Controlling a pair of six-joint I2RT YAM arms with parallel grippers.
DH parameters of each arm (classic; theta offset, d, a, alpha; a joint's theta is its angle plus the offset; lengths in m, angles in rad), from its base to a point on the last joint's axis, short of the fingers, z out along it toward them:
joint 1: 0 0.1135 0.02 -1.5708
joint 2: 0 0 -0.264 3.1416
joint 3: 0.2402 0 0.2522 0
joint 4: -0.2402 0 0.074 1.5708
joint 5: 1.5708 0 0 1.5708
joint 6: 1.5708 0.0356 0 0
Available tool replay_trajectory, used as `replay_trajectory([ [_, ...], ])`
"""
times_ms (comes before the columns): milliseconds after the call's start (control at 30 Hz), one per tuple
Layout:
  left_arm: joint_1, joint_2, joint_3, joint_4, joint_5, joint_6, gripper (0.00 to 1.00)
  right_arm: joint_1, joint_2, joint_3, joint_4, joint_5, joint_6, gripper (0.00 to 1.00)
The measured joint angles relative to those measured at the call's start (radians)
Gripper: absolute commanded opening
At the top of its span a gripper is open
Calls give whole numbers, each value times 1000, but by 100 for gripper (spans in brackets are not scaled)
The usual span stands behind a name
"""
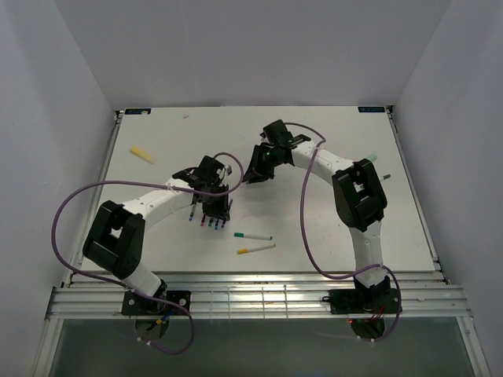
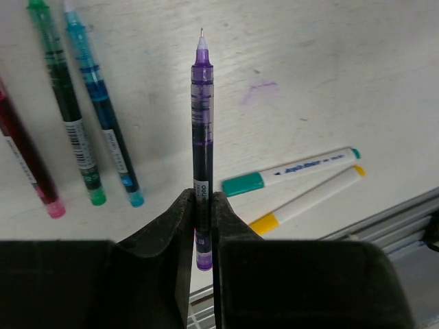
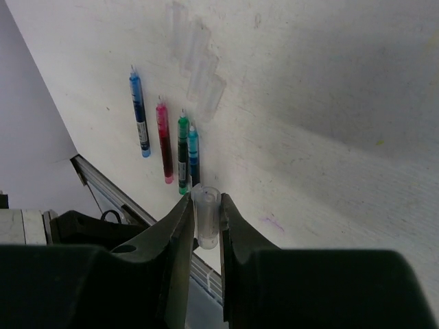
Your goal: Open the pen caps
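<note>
Left wrist view: our left gripper (image 2: 204,205) clamps the uncapped purple pen (image 2: 202,123), right wrist view: our right gripper (image 3: 204,205) pinches a clear cap (image 3: 205,218); dropped carelessly, either may roll toward the rail (image 2: 398,216).

A white table (image 1: 405,228) sat between plain white walls (image 1: 55,118) — a ribbed metal rail (image 1: 259,302) ran along its near edge. A faint purple smudge (image 2: 259,90) marked its surface.
</note>
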Motion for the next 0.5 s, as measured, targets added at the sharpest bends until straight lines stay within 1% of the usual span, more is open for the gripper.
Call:
replay_trajectory([
  [167,0,27,0,-17,-84,22,0,-1,0,-51,25,-37,29,8],
  [200,0,27,0,-16,-95,25,2,-1,0,-55,28,-43,31,8],
  [267,0,28,0,-12,-112,28,3,-1,0,-58,37,-50,36,8],
  [400,0,40,-2,-3,-131,32,12,-1,0,-58,53,-63,47,8],
  [500,0,58,-11,6,-135,32,14,2,0,-58,55,-70,50,8],
])
